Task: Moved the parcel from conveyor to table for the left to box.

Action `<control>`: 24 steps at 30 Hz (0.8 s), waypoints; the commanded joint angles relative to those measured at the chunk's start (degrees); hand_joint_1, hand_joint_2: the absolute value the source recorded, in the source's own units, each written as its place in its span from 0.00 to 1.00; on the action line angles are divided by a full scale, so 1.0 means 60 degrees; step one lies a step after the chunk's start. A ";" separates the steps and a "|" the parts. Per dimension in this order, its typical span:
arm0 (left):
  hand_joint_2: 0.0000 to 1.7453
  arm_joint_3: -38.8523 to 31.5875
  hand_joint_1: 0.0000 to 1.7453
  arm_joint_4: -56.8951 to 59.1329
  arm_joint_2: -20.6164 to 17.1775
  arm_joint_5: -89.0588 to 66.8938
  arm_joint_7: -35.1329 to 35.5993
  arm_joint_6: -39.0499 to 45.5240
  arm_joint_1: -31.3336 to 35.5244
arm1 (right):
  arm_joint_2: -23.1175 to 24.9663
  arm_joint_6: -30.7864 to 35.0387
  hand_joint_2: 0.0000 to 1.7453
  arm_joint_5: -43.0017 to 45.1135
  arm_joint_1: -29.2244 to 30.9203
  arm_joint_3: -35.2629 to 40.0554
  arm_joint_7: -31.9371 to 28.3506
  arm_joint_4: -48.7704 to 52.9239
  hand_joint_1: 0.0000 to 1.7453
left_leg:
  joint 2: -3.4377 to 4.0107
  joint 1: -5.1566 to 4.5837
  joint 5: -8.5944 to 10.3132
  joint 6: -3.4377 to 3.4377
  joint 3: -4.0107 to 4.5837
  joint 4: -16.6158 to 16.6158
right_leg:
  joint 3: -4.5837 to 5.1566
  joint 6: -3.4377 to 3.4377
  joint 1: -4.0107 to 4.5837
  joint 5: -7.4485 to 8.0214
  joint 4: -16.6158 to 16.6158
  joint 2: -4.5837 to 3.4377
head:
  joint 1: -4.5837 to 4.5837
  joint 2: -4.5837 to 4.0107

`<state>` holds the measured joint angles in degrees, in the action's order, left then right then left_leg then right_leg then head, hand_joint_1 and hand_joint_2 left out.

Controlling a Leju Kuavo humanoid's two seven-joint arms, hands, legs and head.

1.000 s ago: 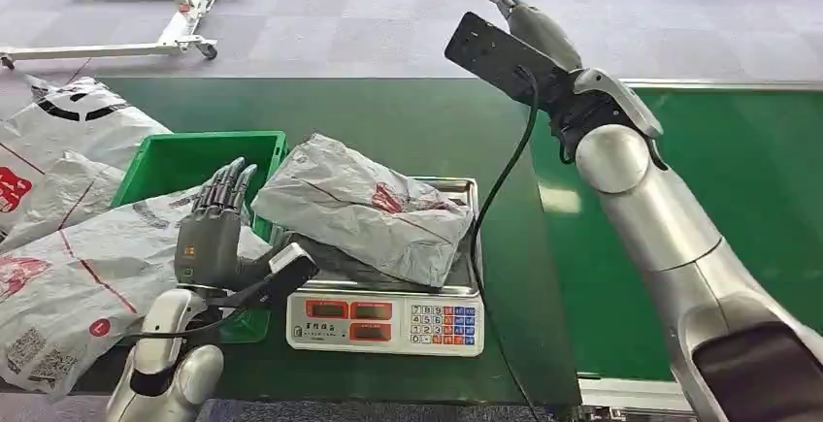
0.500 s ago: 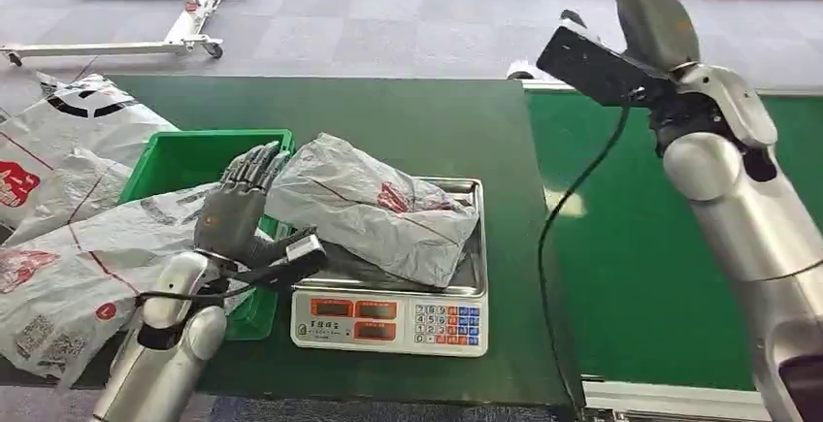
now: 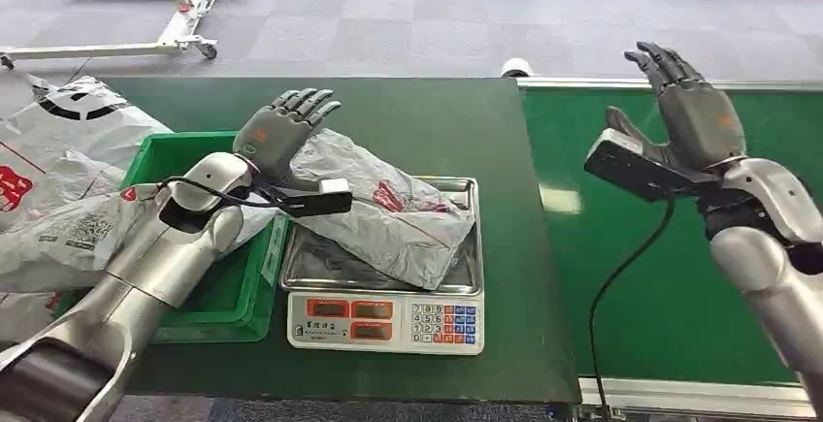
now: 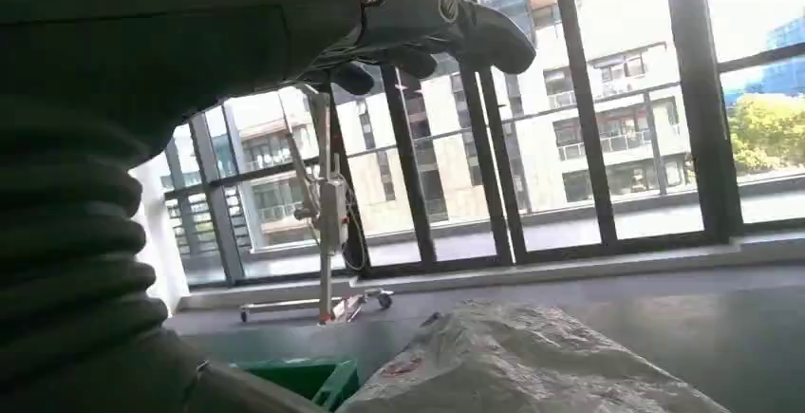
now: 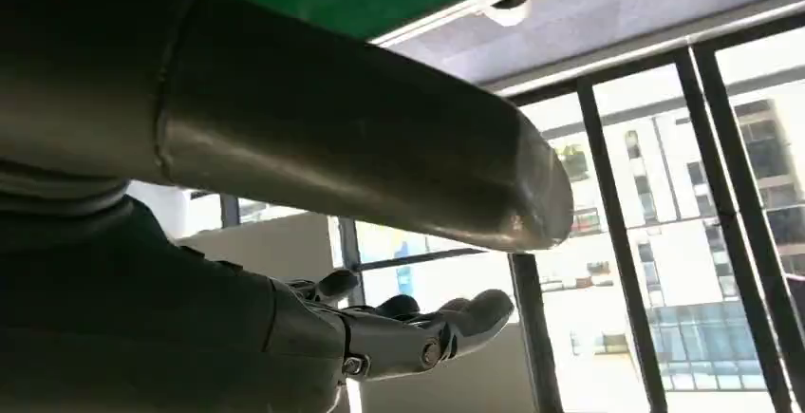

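Note:
A grey plastic parcel (image 3: 388, 211) with red print lies on the steel pan of a weighing scale (image 3: 386, 319) on the dark green table. My left hand (image 3: 281, 126) hovers above the parcel's near-left end, fingers spread, holding nothing. The parcel (image 4: 532, 366) fills the lower part of the left wrist view, with my left hand (image 4: 427, 28) above it. My right hand (image 3: 691, 112) is raised over the green conveyor belt (image 3: 670, 276), open and empty; the right wrist view has my right hand (image 5: 408, 332) against windows.
A green box (image 3: 199, 238) stands left of the scale, with several grey and white parcels (image 3: 68, 179) piled beside it. A black cable (image 3: 621, 286) hangs from my right wrist. A wheeled metal frame (image 3: 146, 15) stands on the floor behind.
My left hand moved forward over the parcel's left end. My right arm swung right and came down over the conveyor. The parcel stayed on the scale.

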<state>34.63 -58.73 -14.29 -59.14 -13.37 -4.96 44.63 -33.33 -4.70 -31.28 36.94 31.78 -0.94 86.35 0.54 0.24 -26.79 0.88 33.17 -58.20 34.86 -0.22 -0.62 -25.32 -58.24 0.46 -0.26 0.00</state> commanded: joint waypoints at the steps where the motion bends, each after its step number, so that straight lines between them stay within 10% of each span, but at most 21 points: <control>1: 1.00 0.1727 0.00 0.1232 -0.0077 0.0118 0.0065 -0.0082 0.0994 | -0.0034 0.0025 0.00 -0.0098 -0.0644 -0.0303 0.0070 0.0417 0.00 | -0.0029 0.0001 0.0007 -0.0002 0.0012 0.0004 | 0.0000 0.0001 0.0000 0.0000 0.0003 0.0018 | 0.0000 0.0000; 24: 1.00 0.4565 0.00 0.2870 -0.0953 0.2682 -0.1866 -0.3775 0.1188 | 0.0556 -0.0116 0.00 -0.0025 -0.0794 -0.0415 -0.0141 0.0227 0.00 | 0.0036 0.0004 0.0013 0.0003 -0.0010 0.0038 | -0.0001 0.0008 0.0002 0.0022 0.0028 -0.0044 | 0.0000 0.0000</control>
<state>48.37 -52.68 -19.13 -46.32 -21.39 -24.58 49.95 -35.19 -5.36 -31.76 28.59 27.04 -2.14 91.62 0.59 0.24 -26.78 0.88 33.31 -58.16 34.98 -0.22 -0.63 -25.32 -58.25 0.43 -0.26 0.00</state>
